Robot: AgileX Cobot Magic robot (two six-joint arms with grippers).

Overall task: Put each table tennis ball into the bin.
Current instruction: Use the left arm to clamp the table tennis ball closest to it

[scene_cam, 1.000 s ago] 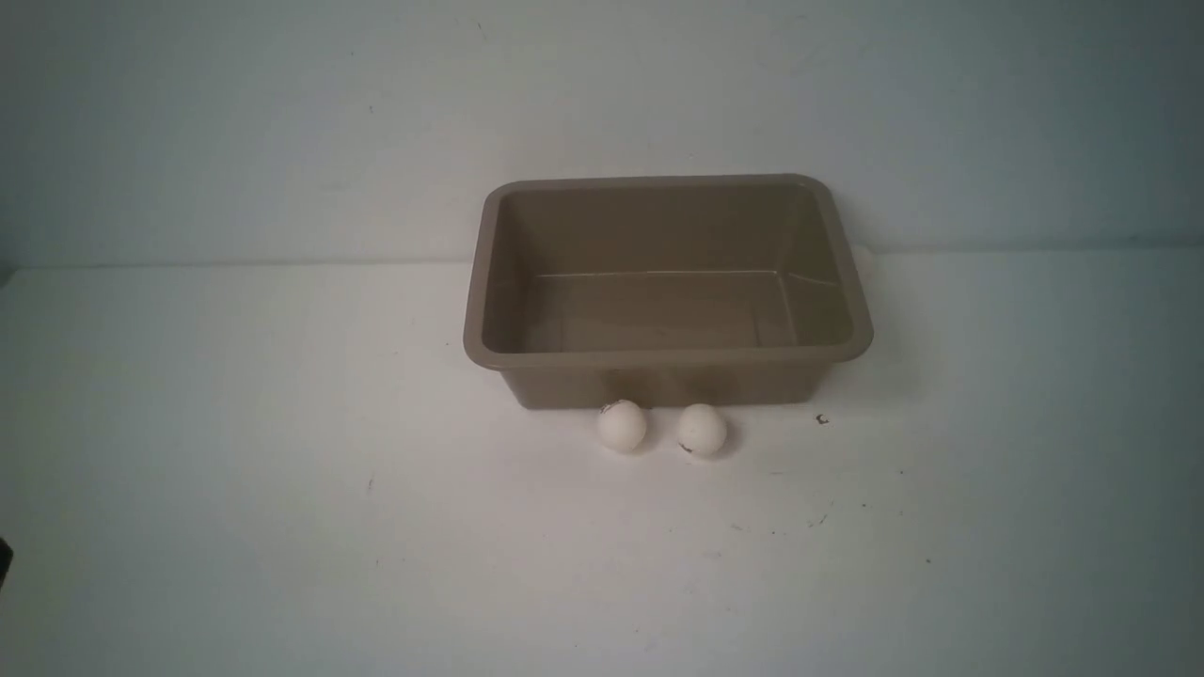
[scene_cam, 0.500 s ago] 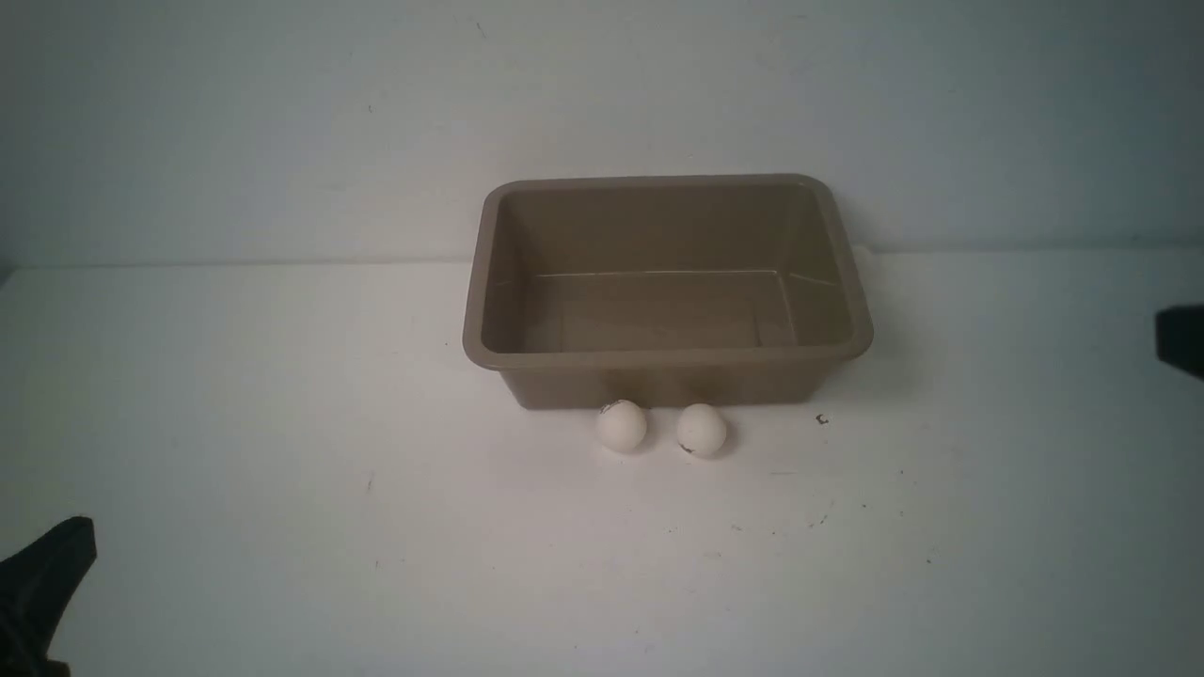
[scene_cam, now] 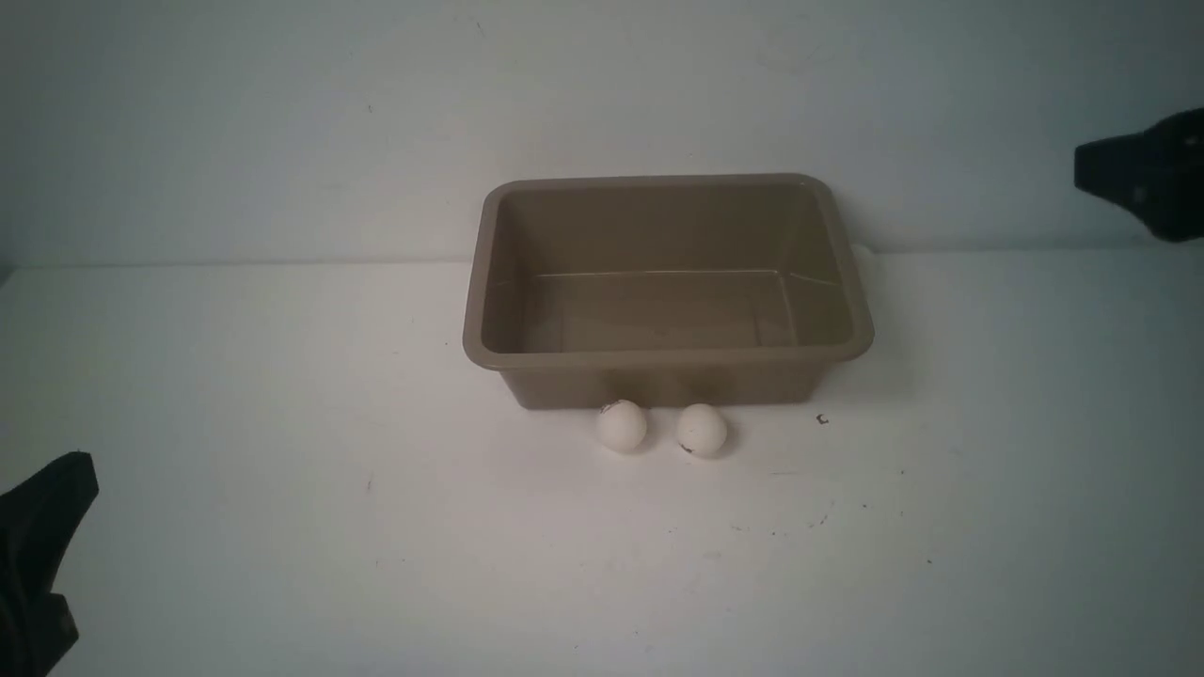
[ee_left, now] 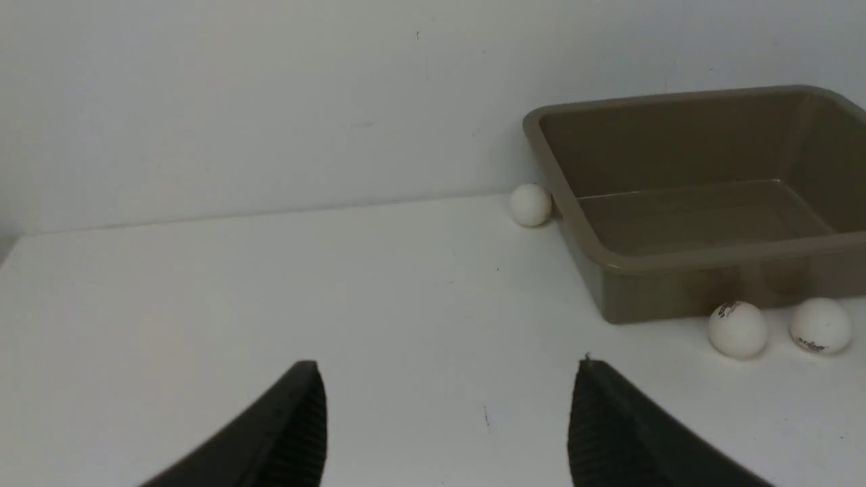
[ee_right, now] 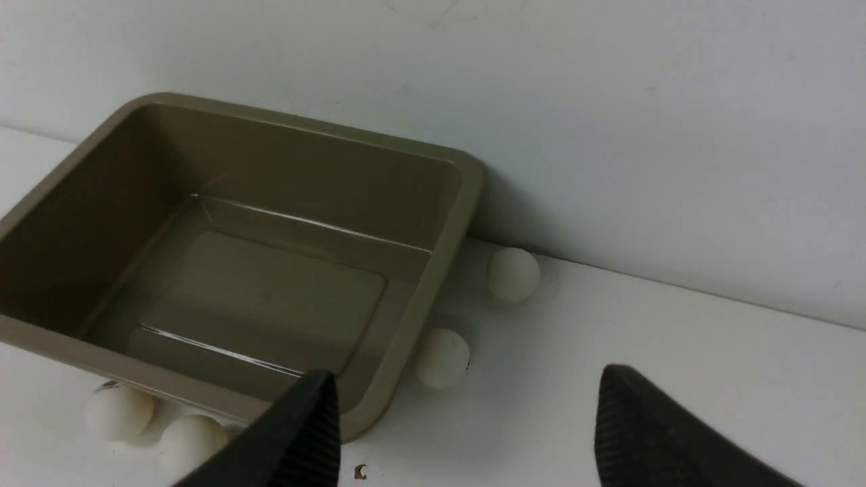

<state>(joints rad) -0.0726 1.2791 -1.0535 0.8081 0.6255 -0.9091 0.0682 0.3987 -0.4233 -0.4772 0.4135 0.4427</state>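
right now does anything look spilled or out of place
Nothing spilled or damaged. The bin stands upright and empty; table tennis balls sit outside beside it: two in front, one far-left, two on its right.

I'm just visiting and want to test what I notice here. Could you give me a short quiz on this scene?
1. True or false: the bin already has something in it.
2. In the front view, how many balls lie just in front of the bin?
3. The left hand is: A) open and empty, B) shut on a ball.
Key: 1 false; 2 two; 3 A.
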